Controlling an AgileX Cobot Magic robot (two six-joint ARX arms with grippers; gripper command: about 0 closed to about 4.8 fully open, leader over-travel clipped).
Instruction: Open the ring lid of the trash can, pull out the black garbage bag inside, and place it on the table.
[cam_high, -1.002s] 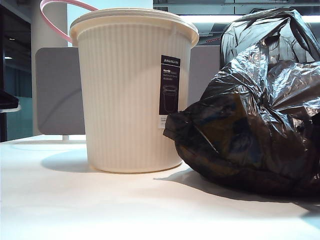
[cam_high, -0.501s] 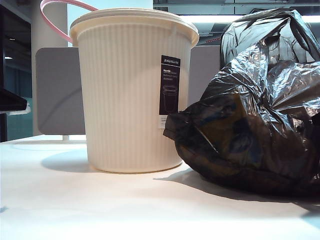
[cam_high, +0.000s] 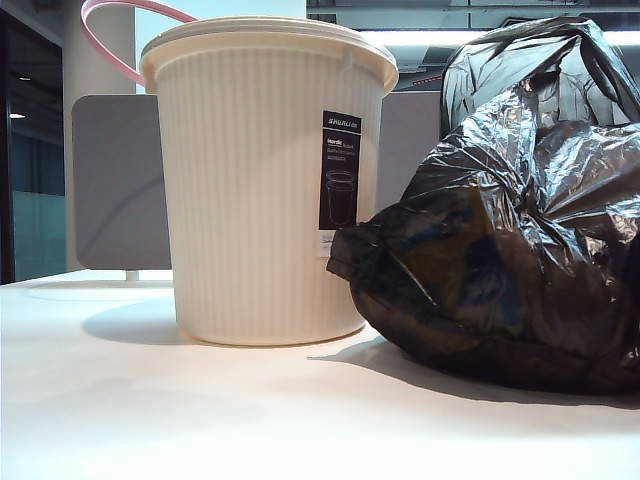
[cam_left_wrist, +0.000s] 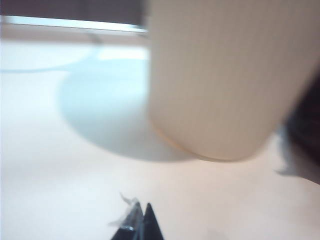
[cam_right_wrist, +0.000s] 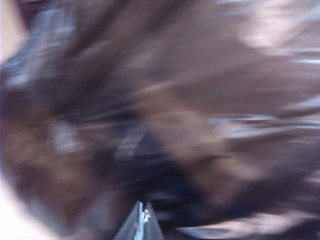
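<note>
A dark object that jutted in at the exterior view's 9 o'clock edge a second ago is gone; the trash can and bag have not shifted. The cream, finely ribbed trash can (cam_high: 268, 180) stands upright on the white surface (cam_high: 200, 420), dark label facing front, with the pink ring lid (cam_high: 110, 45) tilted up behind its rim at 11 o'clock. The glossy, crinkled black garbage bag (cam_high: 510, 230) lies on the surface at the can's 3 o'clock, touching it. The left gripper (cam_left_wrist: 140, 225) hovers over the surface near the can, jaws clenched, empty. The right gripper (cam_right_wrist: 142, 225), jaws clenched and empty, faces the blurred bag.
</note>
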